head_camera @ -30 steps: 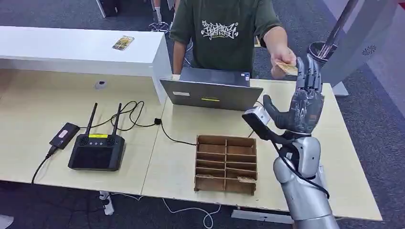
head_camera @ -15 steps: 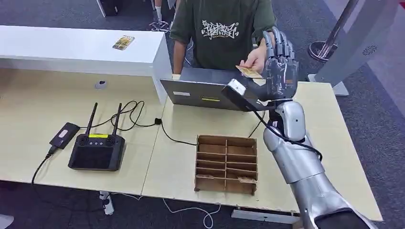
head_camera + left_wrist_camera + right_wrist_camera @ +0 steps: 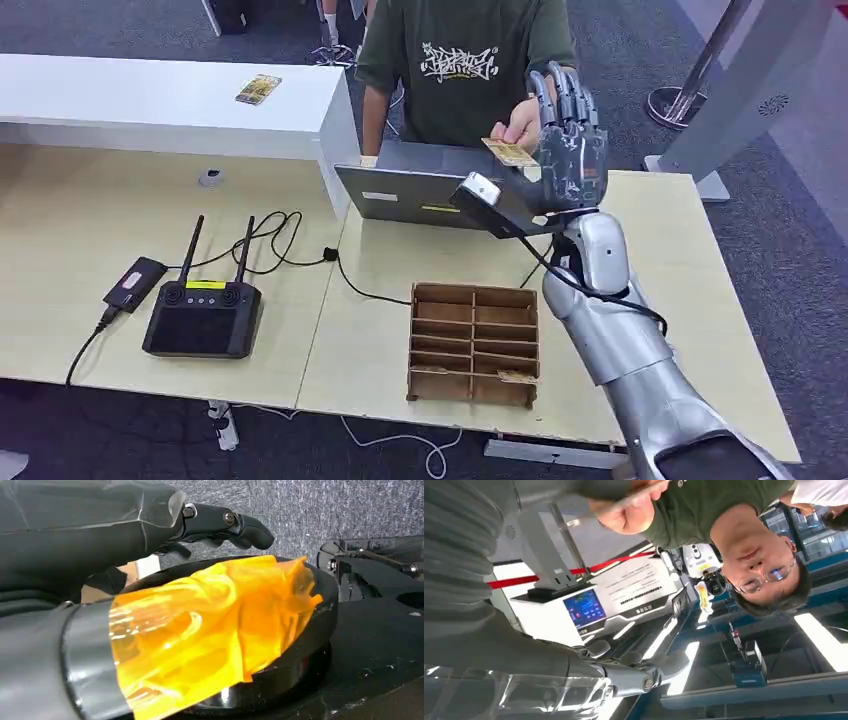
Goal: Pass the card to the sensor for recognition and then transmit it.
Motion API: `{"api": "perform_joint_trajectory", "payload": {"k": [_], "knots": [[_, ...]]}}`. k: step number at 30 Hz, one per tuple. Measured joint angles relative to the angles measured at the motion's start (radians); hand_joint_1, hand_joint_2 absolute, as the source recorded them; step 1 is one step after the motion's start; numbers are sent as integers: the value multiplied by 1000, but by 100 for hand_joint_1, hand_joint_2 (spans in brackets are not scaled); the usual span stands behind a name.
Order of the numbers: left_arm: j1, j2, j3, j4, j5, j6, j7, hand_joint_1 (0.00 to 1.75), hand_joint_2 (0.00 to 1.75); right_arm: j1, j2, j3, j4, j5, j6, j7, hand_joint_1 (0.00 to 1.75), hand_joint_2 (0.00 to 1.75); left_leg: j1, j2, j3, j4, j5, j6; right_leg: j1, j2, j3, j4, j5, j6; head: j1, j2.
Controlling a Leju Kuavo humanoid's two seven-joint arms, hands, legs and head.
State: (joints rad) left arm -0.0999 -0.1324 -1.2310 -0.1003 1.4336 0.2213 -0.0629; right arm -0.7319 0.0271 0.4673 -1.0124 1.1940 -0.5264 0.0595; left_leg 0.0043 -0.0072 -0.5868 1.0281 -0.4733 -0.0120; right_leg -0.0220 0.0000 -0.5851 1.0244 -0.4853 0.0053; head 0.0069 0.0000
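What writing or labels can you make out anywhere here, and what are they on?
Green T-shirt: a white graffiti-style print, too stylised to read.
White kiosk: several lines of dark print, too small to read.
Laptop: small yellow sticker, unreadable.
Black remote controller: yellow label, too small to read.
Card in the person's hand: print blurred.

Grey laptop (image 3: 440,195) just below-left of the right hand (image 3: 568,160) on the counter (image 3: 90,250), brown divider tray (image 3: 472,343) nearer w/ slots, black antenna controller (image 3: 203,315) & small black box (image 3: 134,283) far left, cable (image 3: 290,250) btwn, card (image 3: 258,89) on white ledge.
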Motion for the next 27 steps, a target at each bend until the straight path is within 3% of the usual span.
{"api": "perform_joint_trajectory", "payload": {"k": [23,27], "knots": [[0,0,0,0,9,0,2,0,0,0,0,8,14,-30,-2,-18,175,175,0,0,0,0,0,0,0,0,0,0,0,0,0,0],[0,0,0,0,16,0,1,0,0,3,0,8,13,-86,12,-32,175,175,0,0,0,0,0,0,0,0,0,0,0,0,0,0]]}}
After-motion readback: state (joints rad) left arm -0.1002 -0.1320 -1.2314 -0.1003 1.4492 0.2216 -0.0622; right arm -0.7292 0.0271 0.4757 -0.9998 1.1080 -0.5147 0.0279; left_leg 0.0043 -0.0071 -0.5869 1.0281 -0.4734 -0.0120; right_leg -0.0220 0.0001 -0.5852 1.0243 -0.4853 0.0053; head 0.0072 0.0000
